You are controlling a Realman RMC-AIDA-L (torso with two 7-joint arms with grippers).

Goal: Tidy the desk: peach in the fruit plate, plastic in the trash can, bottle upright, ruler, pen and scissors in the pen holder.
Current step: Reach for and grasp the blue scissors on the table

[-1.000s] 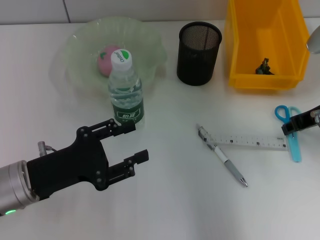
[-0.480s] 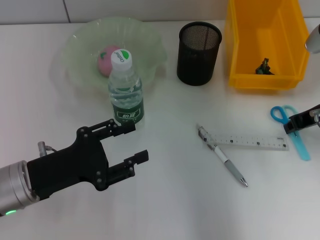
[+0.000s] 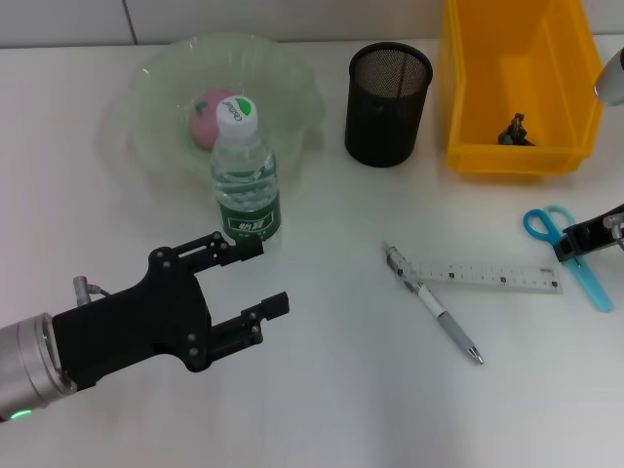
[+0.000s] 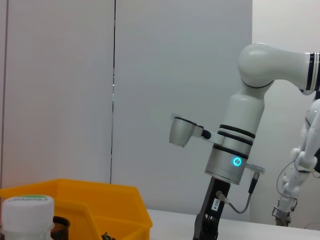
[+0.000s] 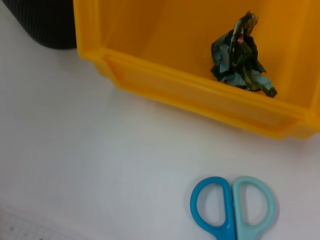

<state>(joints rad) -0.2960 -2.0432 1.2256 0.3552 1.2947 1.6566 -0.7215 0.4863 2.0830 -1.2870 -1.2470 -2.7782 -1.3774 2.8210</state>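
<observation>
The peach (image 3: 207, 115) is sitting in the pale green fruit plate (image 3: 156, 73), the crumpled plastic (image 5: 241, 57) is lying inside the yellow trash can (image 3: 468, 88), and the bottle (image 3: 244, 171) is standing upright just in front of the plate, so the step in hand appears to be the stationery, beginning with the scissors (image 3: 570, 253). The right claw (image 3: 583, 236) is showing only at the right edge of the head view, lying over the scissors where the handles meet the blades; whether its fingers are apart or closed on them cannot be told from these views. The right wrist view is looking down on the blue handle loops, which are resting on the worktop (image 3: 351, 390) near the front wall of the trash can. The ruler (image 3: 483, 276) and the pen (image 3: 434, 307) are lying crossed at one end on the worktop, well apart from the black mesh pen holder (image 3: 387, 90), which is standing between the plate and the trash can. The left claw (image 3: 249, 283) is hovering near the bottle with its fingers apart and holding nothing. The next move probably calls for a firm grip on the scissors, a lift clear of the ruler's end, and a carry across to the pen holder, tipping them blade-down into its mouth.
</observation>
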